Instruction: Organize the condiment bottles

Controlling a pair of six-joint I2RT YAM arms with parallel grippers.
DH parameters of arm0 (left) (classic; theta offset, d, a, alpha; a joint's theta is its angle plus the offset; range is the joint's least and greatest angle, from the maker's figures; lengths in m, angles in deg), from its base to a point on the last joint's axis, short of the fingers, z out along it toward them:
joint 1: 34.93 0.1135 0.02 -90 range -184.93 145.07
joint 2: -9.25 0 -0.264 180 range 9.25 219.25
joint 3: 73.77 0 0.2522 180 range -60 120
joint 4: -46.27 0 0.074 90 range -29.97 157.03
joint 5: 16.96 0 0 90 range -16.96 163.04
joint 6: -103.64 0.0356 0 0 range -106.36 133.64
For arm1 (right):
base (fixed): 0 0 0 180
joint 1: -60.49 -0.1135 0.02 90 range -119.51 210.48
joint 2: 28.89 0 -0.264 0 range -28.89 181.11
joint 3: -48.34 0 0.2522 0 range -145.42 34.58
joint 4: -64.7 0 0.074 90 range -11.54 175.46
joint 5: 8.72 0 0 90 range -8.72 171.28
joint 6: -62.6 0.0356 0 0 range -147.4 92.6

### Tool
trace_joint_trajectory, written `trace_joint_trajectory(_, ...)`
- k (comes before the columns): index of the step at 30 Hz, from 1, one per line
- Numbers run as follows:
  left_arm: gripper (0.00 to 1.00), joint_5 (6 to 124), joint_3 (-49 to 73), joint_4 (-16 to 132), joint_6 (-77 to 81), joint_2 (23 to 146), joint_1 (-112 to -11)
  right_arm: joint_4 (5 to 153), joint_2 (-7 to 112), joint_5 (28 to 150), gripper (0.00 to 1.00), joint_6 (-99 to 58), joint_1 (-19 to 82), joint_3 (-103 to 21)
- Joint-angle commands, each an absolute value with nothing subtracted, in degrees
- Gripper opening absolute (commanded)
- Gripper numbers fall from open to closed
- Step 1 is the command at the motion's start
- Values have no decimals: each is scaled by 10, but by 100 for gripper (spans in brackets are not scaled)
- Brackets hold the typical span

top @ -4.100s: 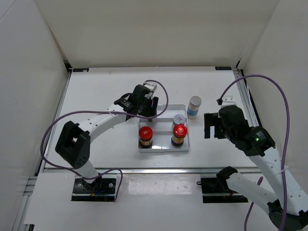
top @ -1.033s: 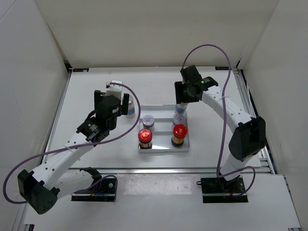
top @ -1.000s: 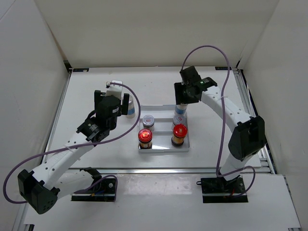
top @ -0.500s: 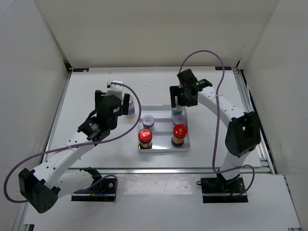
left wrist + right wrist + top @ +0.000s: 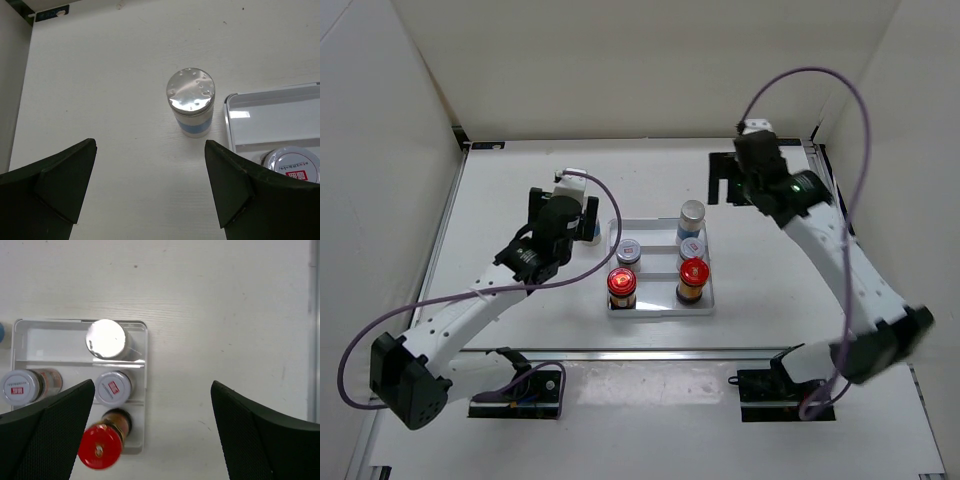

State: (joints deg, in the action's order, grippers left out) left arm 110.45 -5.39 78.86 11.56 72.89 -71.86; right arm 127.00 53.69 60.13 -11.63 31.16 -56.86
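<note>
The white tray (image 5: 660,309) holds several condiment bottles. Two red-capped amber ones (image 5: 621,281) (image 5: 692,270) stand in front, two white-lidded ones (image 5: 628,250) (image 5: 691,246) in the middle row, and a silver-capped, blue-labelled one (image 5: 691,213) at the back right. Another silver-capped bottle (image 5: 190,100) stands on the table just left of the tray (image 5: 270,106), ahead of my open left gripper (image 5: 150,150). My right gripper (image 5: 151,390) is open and empty, raised to the right of the tray (image 5: 50,321), with the silver cap (image 5: 106,339) and a red cap (image 5: 100,447) below it.
White walls close in the table on three sides. A metal rail (image 5: 825,190) runs along the right edge. The left arm (image 5: 490,290) stretches over the table left of the tray, and the right arm (image 5: 840,250) crosses the right side.
My right gripper opened, let go of the silver-capped bottle in the tray's back right slot, and pulled up and away to the right. The left gripper shifted slightly right.
</note>
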Motion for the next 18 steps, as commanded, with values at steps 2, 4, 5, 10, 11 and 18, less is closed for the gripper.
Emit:
trace_joint_trajectory(2, 100, 1039, -11, 803, 81, 768, -721, 1329, 422, 514, 100, -133, 322, -474)
trace_joint_trajectory(4, 100, 1026, 0, 809, 75, 791, -709, 1344, 374, 492, 100, -104, 322, -409)
trace_joint_trajectory(5, 100, 1001, 13, 809, 67, 798, -701, 1344, 340, 484, 100, -98, 322, -385)
trace_joint_trajectory(10, 100, 899, 66, 837, 20, 852, -638, 1344, 267, 458, 100, -65, 322, -276)
trace_joint_trajectory(11, 100, 889, 71, 842, 14, 861, -630, 1344, 253, 451, 100, -56, 322, -256)
trace_joint_trajectory(18, 100, 844, 113, 852, -3, 956, -588, 1338, 230, 438, 100, -57, 322, -255)
